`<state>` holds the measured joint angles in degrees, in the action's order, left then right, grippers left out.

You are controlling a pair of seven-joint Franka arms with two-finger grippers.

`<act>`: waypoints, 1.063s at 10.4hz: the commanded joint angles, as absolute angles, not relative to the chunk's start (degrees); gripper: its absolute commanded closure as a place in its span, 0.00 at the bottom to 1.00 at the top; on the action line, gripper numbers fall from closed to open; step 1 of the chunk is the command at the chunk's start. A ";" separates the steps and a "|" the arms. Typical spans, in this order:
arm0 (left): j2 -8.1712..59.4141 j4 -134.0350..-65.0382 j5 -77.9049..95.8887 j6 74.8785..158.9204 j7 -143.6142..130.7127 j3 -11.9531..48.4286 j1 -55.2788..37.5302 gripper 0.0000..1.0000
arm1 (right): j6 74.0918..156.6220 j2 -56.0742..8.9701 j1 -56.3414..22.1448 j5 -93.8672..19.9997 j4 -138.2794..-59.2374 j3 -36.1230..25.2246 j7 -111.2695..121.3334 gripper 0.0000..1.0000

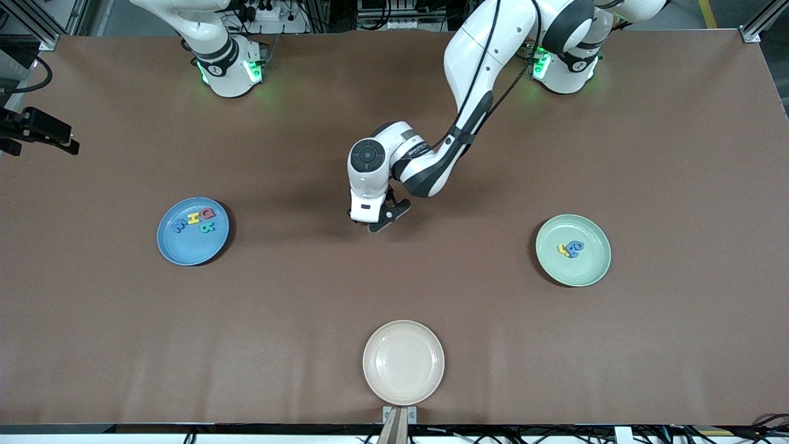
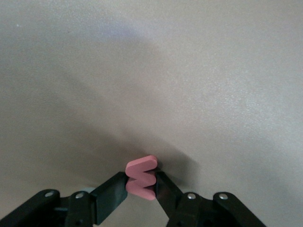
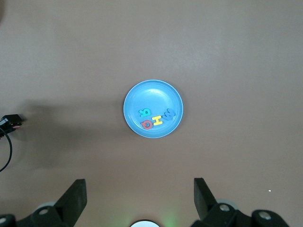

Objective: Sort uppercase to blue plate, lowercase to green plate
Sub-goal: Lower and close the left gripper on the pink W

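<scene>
Nearest, a cream plate (image 1: 403, 362) sat unused. Left gripper (image 2: 141, 183) pinched the red w (image 2: 141, 177) on the desk, mid-table; that thin-edge hold might slip before the green plate (image 1: 573, 250). Right gripper (image 3: 139, 201) waited, jaws wide, above the blue plate (image 3: 153, 109)

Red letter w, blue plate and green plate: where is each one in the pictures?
red letter w (image 2: 141, 177), left wrist view, middle of its face
blue plate (image 1: 185, 248), front view, bare floor
green plate (image 1: 585, 271), front view, bare floor

Bright, even overhead light; soft shadows, sharp focus.
</scene>
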<state>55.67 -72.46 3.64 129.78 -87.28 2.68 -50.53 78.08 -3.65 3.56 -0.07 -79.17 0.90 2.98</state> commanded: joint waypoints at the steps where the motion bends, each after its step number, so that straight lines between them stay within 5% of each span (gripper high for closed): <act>1: 56.43 -72.33 4.39 128.32 -88.15 1.93 -51.24 1.00 | 77.52 -3.25 3.96 -0.88 -78.93 1.05 3.16 0.00; 11: 55.11 -73.39 4.31 116.38 -88.15 -1.41 -47.65 1.00 | 77.52 -3.25 3.96 -0.88 -78.93 1.14 3.08 0.00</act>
<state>54.96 -71.55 3.86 119.06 -87.87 -0.03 -49.69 78.08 -3.65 3.54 -0.08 -79.17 0.92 2.98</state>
